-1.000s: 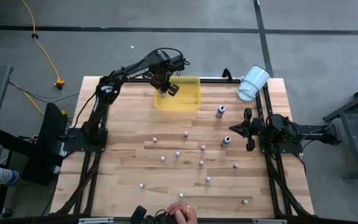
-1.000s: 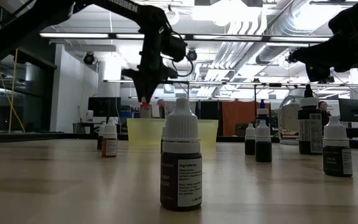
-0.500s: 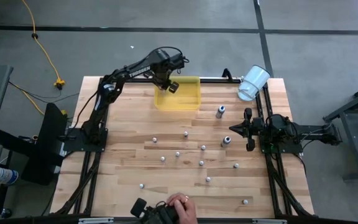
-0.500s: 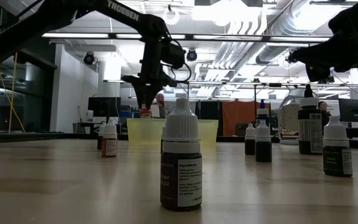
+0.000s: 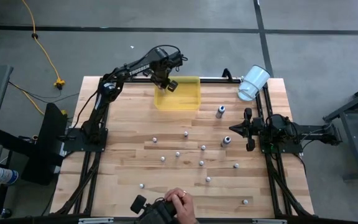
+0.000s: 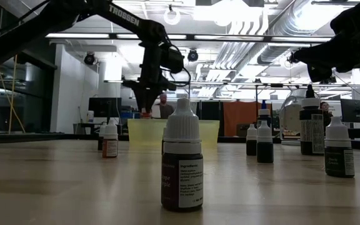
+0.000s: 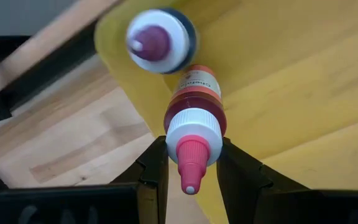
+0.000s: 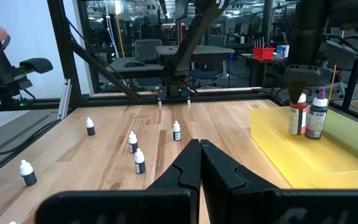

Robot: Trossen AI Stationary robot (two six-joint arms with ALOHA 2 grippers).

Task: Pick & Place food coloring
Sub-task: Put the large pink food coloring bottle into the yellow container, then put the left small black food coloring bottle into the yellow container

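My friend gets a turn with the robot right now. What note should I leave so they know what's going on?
Left tool: shut on a red food coloring bottle, holding it over the yellow tray at the table's far edge.
Right tool: shut and holding nothing, parked at the table's right side.
Done: one dark bottle with a purple tip stands in the tray.
Left: set the red bottle down beside it, then fetch the rest. About a dozen small bottles stand scattered over the table, and two larger ones near the right arm.
A light blue cup lies tipped at the far right corner.
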